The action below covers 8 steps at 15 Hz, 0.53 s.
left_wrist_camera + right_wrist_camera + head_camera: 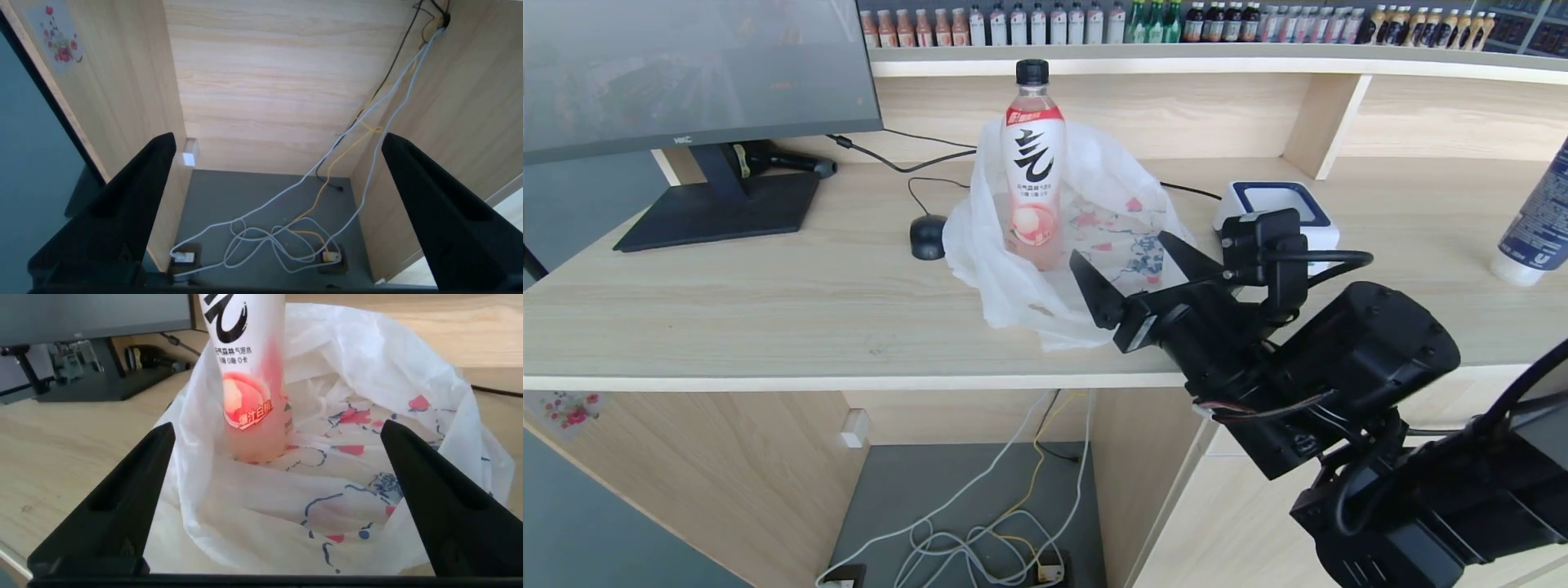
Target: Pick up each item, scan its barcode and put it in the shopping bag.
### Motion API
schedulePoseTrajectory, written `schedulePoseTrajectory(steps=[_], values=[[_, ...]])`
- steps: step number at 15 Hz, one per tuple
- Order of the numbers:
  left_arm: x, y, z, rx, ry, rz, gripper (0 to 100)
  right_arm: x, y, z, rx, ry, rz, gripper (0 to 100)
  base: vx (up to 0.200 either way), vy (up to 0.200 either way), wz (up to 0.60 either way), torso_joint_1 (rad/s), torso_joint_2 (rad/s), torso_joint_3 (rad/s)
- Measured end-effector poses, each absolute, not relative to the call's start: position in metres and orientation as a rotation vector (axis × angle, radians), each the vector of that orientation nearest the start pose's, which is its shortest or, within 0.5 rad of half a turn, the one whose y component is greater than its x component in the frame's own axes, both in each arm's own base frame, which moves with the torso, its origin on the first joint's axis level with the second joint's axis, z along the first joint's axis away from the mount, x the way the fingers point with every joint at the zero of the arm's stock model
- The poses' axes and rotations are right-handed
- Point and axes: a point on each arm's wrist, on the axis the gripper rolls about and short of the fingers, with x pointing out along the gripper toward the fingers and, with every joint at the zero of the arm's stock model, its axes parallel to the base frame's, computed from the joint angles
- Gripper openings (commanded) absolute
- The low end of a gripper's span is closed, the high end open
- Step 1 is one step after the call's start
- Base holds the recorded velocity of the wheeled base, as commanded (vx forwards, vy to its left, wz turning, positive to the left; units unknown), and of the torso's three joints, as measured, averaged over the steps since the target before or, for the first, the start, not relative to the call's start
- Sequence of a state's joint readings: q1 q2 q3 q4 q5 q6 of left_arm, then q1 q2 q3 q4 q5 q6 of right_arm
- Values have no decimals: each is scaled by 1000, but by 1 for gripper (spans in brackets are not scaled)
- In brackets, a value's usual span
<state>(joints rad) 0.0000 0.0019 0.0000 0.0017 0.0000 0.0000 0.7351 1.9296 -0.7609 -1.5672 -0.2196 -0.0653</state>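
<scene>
A pink drink bottle [1035,163] with a black cap stands upright inside the white plastic shopping bag [1094,237] on the wooden counter. My right gripper [1135,265] hovers open at the bag's near right edge, with nothing between its fingers. In the right wrist view the bottle [249,384] stands in the bag [359,482] just beyond my right gripper [274,506]. My left gripper [274,212] is open and empty, hanging low and facing the space under the counter. The white barcode scanner [1278,212] sits to the right of the bag, partly behind my right wrist.
A monitor [686,73] on a black stand is at the back left, a black mouse [927,237] left of the bag. A blue-white bottle [1539,220] stands at the counter's far right. A shelf of drinks [1176,23] runs behind. Cables [327,204] lie under the counter.
</scene>
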Motion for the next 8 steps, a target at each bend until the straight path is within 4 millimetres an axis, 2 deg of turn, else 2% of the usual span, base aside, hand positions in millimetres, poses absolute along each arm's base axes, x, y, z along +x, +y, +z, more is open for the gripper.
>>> schedulePoseTrajectory(steps=[4, 8], values=[[-23, 0, 75, 0, 4, 0, 100, 246, 214, 195, 126, -380, 493, 100, 0, 0, 0, 0, 0, 0], [-23, 0, 75, 0, 4, 0, 100, 219, 190, 200, 116, -367, 495, 100, 0, 0, 0, 0, 0, 0]])
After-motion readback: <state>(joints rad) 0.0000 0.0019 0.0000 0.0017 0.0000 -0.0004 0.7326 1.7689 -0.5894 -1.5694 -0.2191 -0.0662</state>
